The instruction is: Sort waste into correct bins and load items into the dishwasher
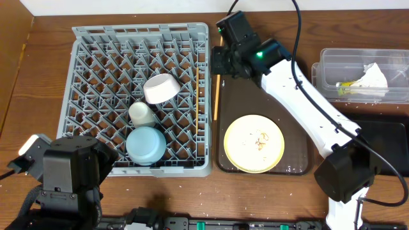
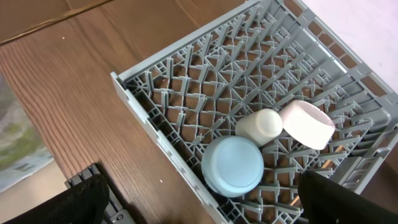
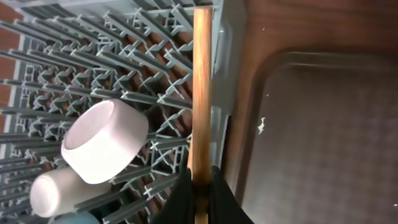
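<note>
The grey dish rack (image 1: 96,38) holds a white bowl (image 1: 161,88) on its side, a small white cup (image 1: 142,114) and a light blue cup (image 1: 146,145) upside down. My right gripper (image 3: 200,183) is shut on one wooden chopstick (image 3: 200,93) and holds it along the rack's right rim (image 3: 219,74); it also shows in the overhead view (image 1: 216,96). A pale yellow plate (image 1: 254,142) with crumbs lies on the dark brown tray (image 1: 255,96). My left gripper (image 2: 205,202) is open and empty over the rack's near-left edge. The crumpled napkin (image 1: 374,76) lies in the clear tub (image 1: 332,61).
The flat black bin (image 1: 390,137) sits at the right edge, below the clear tub. My right arm (image 1: 307,102) stretches across the tray. My left arm (image 1: 64,169) sits at the front left corner. Bare wooden table lies left of the rack (image 2: 74,81).
</note>
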You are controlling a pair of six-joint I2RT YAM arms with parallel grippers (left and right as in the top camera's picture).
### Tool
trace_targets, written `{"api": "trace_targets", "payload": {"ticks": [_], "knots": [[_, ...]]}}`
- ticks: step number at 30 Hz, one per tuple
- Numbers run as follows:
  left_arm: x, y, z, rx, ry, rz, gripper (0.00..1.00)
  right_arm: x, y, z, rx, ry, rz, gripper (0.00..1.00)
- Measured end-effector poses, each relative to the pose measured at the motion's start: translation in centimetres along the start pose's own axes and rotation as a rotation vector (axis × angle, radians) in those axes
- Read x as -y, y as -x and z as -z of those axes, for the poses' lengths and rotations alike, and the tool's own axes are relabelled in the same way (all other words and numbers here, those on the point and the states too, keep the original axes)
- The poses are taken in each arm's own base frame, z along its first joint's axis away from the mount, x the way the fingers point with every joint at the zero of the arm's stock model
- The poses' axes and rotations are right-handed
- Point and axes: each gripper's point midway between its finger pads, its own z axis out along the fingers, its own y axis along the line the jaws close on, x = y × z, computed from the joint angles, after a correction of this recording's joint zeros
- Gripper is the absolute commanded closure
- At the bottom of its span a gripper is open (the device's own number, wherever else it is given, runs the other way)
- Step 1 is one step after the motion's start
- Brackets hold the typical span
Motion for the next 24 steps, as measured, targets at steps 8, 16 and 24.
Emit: {"api": "trace_targets", "payload": {"ticks": [8,16,24], "knots": [[0.0,0.0,0.0,0.000,0.000,0.000,0.02,-1.4,-0.5,-0.2,-0.017,0.050,0.043,0.99],[0.0,0.0,0.0,0.000,0.000,0.000,0.02,-2.5,-1.1,-0.7,-0.049,0.113,0.044,0.99],[0.0,0.0,0.0,0.000,0.000,0.000,0.02,-3.9,-4.7,-4.2,-0.142,0.120,0.072,0.99]]}}
